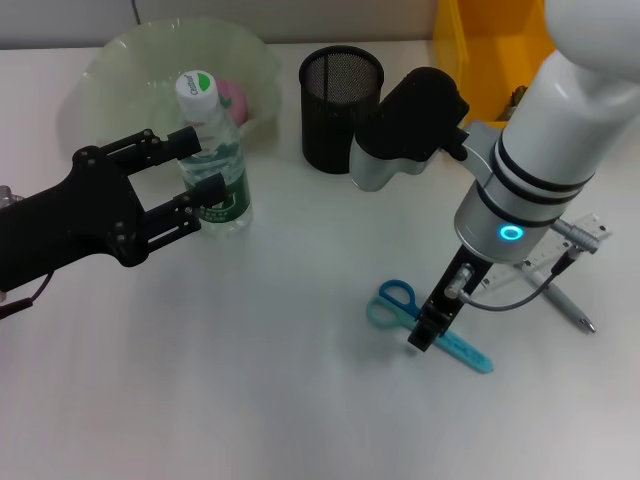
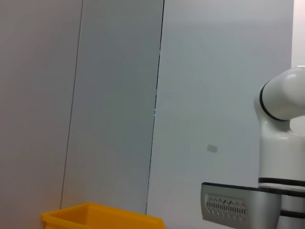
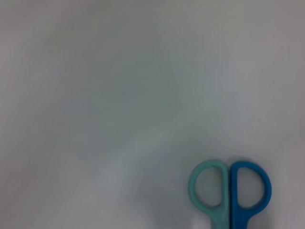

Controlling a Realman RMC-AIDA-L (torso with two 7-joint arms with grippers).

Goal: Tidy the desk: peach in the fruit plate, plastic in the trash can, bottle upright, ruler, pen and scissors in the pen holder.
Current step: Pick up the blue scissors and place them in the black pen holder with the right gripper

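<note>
Scissors [image 1: 420, 320]: flat on desk [image 1: 250, 380] — handles toward robot's left, blades under right tool.
Right tool [image 1: 428, 330]: on scissors; finger state unclear.
Left tool [image 1: 200, 168]: apart, in front of upright bottle [image 1: 213, 160].

Bright even light, soft shadows, blurry scissors [image 3: 231, 193]

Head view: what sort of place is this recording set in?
Probably an office desk set up as a robot test bench: a white desk with scissors, a pen and a mesh pen holder, plain wall panels behind.
</note>
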